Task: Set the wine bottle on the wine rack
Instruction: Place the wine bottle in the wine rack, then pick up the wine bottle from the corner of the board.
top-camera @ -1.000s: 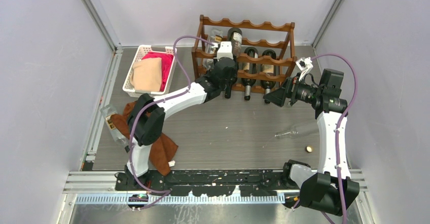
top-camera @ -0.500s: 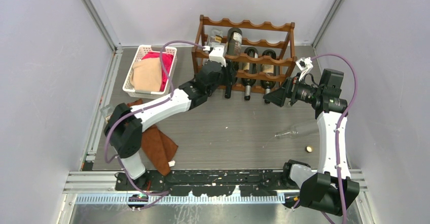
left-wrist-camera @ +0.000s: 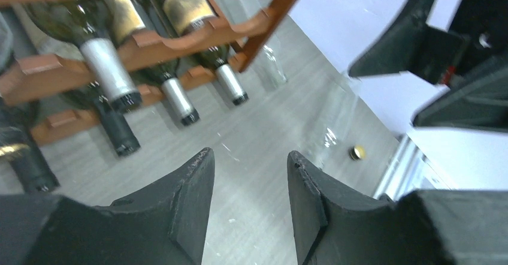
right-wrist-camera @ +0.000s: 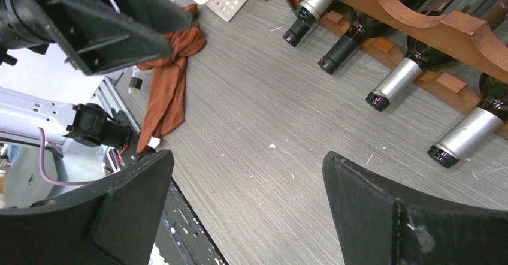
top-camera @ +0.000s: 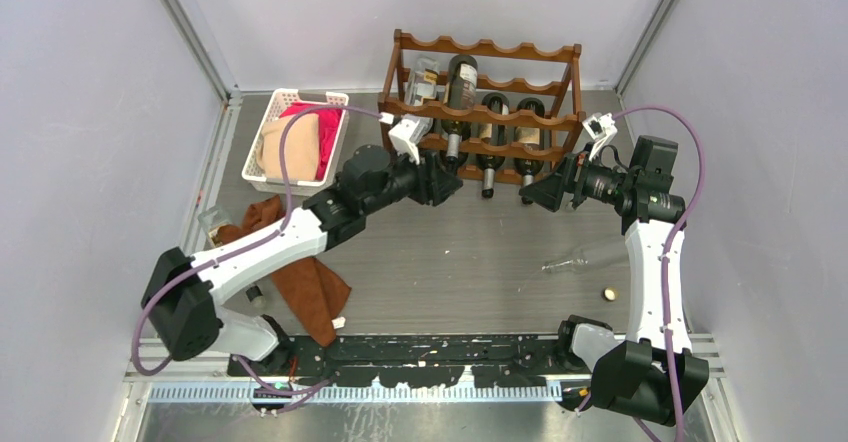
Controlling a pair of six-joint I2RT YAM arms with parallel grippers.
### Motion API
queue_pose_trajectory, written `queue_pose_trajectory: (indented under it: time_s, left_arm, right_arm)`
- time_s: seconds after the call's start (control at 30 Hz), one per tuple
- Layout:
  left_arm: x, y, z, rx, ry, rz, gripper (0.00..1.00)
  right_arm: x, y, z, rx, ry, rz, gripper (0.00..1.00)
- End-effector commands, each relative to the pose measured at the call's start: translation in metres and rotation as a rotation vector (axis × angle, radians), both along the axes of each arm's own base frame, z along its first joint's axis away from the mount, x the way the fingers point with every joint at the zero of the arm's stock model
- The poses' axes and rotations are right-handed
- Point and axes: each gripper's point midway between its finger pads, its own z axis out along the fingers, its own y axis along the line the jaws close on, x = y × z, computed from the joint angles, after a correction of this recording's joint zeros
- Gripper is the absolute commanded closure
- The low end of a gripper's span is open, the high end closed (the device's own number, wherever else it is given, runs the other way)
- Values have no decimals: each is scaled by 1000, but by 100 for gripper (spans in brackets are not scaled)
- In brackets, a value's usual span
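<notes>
top view / wine rack (top-camera: pixel 487 114): dark wood, several bottles lying in it with their necks pointing at the arms
top view / wine bottle (top-camera: pixel 461 84): the dark labelled one, lying in the rack's upper-left cradles; looks properly seated to me
top view / left claw (top-camera: pixel 448 182): just in front of the rack's left half, jaws apart, nothing in them
top view / right claw (top-camera: pixel 535 190): by the rack's front right corner, spread wide, empty too
top view / step: I'd say the placing part is done and this is the let-go-and-clear-off bit
top view / next move: probably just get the left arm away from the rack without clipping the necks; a clear bottle (top-camera: pixel 585 257) lies well out front-right of the rack, so maybe that's next, can't say
top view / table (top-camera: pixel 450 262): grey wood-grain, a bit scuffed
top view / room: plain white walls, metal frame posts behind the rack
left wrist / claw: only bare table shows between the fingers (left-wrist-camera: pixel 191 199), rack necks up ahead to the left
right wrist / claw: wide gap, just table in it; a brown cloth (right-wrist-camera: pixel 174 85) lies well off from the rack
</notes>
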Motion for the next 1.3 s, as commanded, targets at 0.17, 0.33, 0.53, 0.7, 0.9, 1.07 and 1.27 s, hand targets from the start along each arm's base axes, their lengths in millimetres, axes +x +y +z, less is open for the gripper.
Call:
queue_pose_trajectory:
  time_s: [0.17, 0.33, 0.53, 0.7, 0.9, 1.07, 1.27]
  left_arm:
    - [-60, 27, 23, -167, -44, -125, 49]
    - [-76, 50, 0, -211, -35, -96, 46]
    - [-85, 78, -30, -230, -11, -12, 36]
    - [-90, 94, -52, -280, -12, 32, 24]
    - [-91, 105, -91, -256, 29, 85, 19]
    - [-89, 111, -118, -190, 70, 118, 18]
    - [-90, 114, -136, -155, 96, 126, 16]
  right_arm:
    - [3, -2, -2, -16, -25, 9, 0]
    - [7, -6, -9, -28, -7, -5, 0]
    - [13, -15, -17, -51, 10, -37, 0]
    - [19, -28, -24, -66, 28, -83, 0]
    - [29, -57, -35, -117, 52, -190, 0]
    - [38, -93, -47, -227, 68, -334, 0]
    - [47, -120, -48, -305, 86, -456, 0]
